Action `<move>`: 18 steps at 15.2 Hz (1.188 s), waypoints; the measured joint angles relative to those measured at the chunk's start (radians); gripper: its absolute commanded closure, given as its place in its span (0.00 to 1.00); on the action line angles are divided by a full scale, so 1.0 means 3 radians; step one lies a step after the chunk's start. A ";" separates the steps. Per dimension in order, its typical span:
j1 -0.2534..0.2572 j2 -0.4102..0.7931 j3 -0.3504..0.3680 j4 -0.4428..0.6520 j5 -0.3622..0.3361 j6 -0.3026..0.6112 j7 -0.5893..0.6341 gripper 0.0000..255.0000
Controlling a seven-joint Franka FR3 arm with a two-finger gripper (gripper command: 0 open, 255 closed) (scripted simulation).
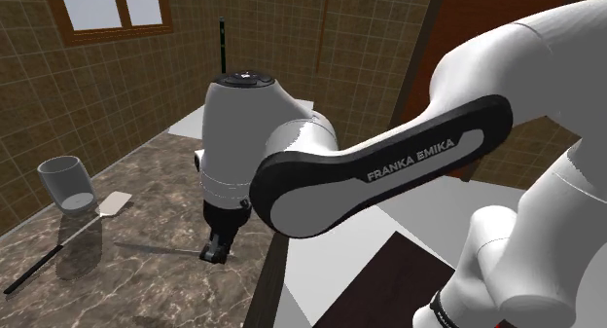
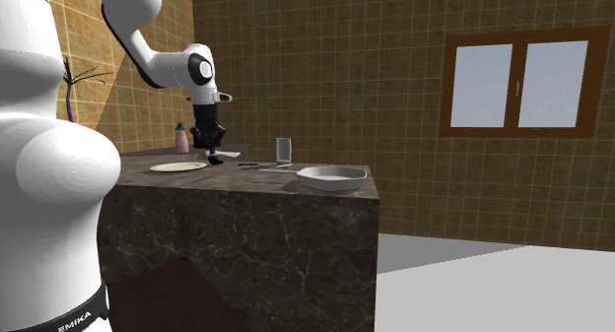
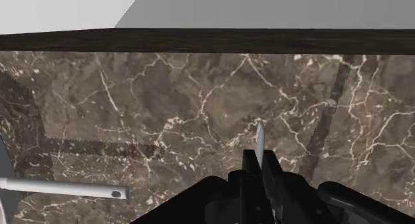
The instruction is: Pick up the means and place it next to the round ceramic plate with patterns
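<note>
my claw [image 3: 259, 164] is closed on the thin grey utensil [image 3: 259, 135]. its flat, blade-like tip pokes out between my fingers, just over the dark marbled counter [image 3: 166, 96]. in the shoulder view this sits in the lower left of the frame, with a grey sliver running left from my fingertips. it looks light, stiff and slick (narrow too, so it may pivot), and i judge a hold nearer its middle would be steadier. the pale flat plate [image 2: 177, 167] lies left of centre in the second exterior view, near me.
</note>
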 measured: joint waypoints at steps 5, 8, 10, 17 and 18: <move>0.0181 0.0153 0.0232 0.0198 -0.0130 -0.0059 0.0483 1.00; 0.0294 0.0333 0.0355 0.0364 -0.0264 -0.0073 0.0785 1.00; 0.0368 0.0395 0.0421 0.0451 -0.0324 -0.0112 0.0952 1.00; 0.0764 0.0977 0.0615 0.1132 -0.0752 -0.0345 0.1679 1.00; 0.0831 0.1061 0.0629 0.1238 -0.0811 -0.0389 0.1770 1.00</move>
